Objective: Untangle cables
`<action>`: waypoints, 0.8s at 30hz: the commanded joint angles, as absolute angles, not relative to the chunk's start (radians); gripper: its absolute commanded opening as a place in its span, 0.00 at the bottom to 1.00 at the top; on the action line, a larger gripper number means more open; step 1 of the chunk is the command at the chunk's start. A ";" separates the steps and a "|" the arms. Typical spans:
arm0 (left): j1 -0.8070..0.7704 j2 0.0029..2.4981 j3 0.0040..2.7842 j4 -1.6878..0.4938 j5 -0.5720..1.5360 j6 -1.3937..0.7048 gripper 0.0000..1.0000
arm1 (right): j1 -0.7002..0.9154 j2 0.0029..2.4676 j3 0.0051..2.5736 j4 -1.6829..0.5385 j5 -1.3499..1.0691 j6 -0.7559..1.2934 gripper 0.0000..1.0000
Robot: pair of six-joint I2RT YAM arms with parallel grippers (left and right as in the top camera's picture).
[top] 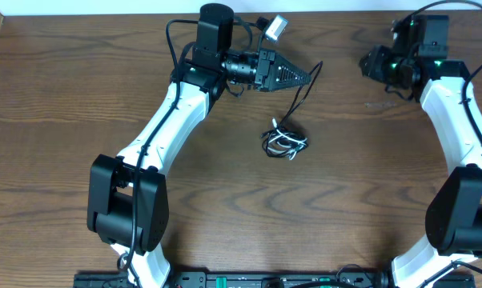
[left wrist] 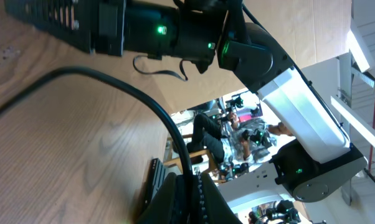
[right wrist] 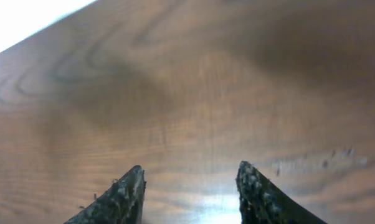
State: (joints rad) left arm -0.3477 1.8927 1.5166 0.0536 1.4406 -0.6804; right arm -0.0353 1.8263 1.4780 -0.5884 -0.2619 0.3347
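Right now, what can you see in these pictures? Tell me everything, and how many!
black cable: one, black, runs from the left fingers down into the tangle in the middle of the table
white cable: one, white, coiled in that tangle with the black one
table: one, brown wood, under everything
base bar: one, black, along the near edge
left arm: one, white and black, reaching in from the near left
right arm: one, white and black, at the far right
left fingers: two, black, shut on the black cable
right fingers: two, black, apart over bare table, holding nothing

table (top: 345,176): brown wood grain | scuff marks (right wrist: 318,163): faint, on table
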 commanded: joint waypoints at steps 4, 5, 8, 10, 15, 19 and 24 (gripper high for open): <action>-0.344 1.882 1.509 0.030 1.397 -0.675 0.07 | -0.028 1.835 1.475 -0.693 -0.274 0.343 0.46; -0.344 1.882 1.506 0.006 1.367 -0.674 0.07 | -0.025 1.835 1.475 -0.710 -0.288 0.332 0.46; -0.343 1.884 1.499 -0.096 1.238 -0.667 0.07 | -0.002 1.835 1.475 -0.750 -0.387 0.208 0.48; -0.342 1.884 1.499 -0.146 1.158 -0.667 0.07 | 0.022 1.835 1.475 -0.780 -0.467 0.096 0.51; -0.342 1.884 1.499 -0.179 1.054 -0.667 0.07 | 0.099 1.835 1.475 -0.870 -0.569 -0.138 0.53; -0.342 1.884 1.499 -0.179 1.027 -0.668 0.07 | 0.168 1.835 1.475 -0.891 -0.568 -0.227 0.51; -0.331 1.884 1.499 -0.179 1.023 -0.676 0.07 | 0.245 1.835 1.475 -0.874 -0.567 -0.304 0.49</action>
